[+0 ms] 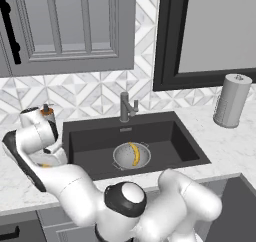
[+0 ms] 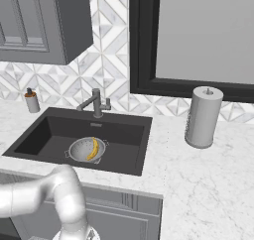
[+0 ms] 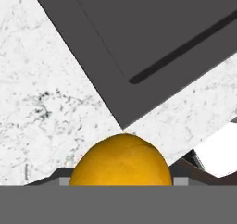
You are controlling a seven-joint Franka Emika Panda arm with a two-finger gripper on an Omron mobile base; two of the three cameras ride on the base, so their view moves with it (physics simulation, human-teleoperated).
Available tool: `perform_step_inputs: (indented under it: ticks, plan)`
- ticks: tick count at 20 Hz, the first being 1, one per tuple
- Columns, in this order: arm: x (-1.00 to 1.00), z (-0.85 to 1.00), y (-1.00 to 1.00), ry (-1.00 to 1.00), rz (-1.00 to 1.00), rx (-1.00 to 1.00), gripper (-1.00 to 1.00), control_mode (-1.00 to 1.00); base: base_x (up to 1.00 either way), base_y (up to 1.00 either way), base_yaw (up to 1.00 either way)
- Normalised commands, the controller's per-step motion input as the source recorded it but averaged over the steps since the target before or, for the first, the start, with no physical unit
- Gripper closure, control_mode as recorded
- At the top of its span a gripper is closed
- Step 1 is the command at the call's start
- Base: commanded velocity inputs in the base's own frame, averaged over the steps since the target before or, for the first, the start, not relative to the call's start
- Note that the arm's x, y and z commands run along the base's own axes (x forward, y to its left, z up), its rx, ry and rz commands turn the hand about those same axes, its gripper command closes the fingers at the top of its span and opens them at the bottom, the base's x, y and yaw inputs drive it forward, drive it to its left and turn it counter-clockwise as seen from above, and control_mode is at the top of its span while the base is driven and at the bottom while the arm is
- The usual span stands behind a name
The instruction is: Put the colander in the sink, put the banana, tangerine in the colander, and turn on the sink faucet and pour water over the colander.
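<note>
Colander [image 1: 131, 156] sat in the sink [image 1: 90, 141] with the banana [image 1: 134, 153] inside, my gripper [image 3: 121, 183] was part-open around the tangerine [image 3: 121, 160] left of the sink, hold uncertain, faucet [image 1: 126, 107] untouched.

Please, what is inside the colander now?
The colander stands in the sink and holds the banana, lying on its bottom. No other fruit shows in it; the metal under the banana is covered. The tangerine is by the gripper, over the counter.
</note>
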Motion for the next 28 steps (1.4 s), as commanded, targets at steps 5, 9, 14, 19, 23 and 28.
perform_step_inputs:
  ticks: [5, 9, 14, 19, 23, 28]
  plan:
    - [-0.11, 0.30, -0.90, -0.08, 0.19, 0.02, 1.00, -1.00, 0.00, 0.00, 0.00]
    - [-0.04, 0.31, -0.82, -0.10, 0.29, 0.00, 1.00, -1.00, 0.00, 0.00, 0.00]
    - [0.00, 0.31, -0.76, -0.01, 0.30, 0.00, 1.00, -1.00, 0.00, 0.00, 0.00]
    - [0.00, 0.22, -0.74, 0.00, 0.32, 0.00, 1.00, -1.00, 0.00, 0.00, 0.00]
    - [0.00, 0.10, -0.77, 0.00, 0.31, 0.00, 1.00, -1.00, 0.00, 0.00, 0.00]
    - [0.00, 0.03, -0.81, 0.00, 0.28, 0.01, 1.00, -1.00, 0.00, 0.00, 0.00]
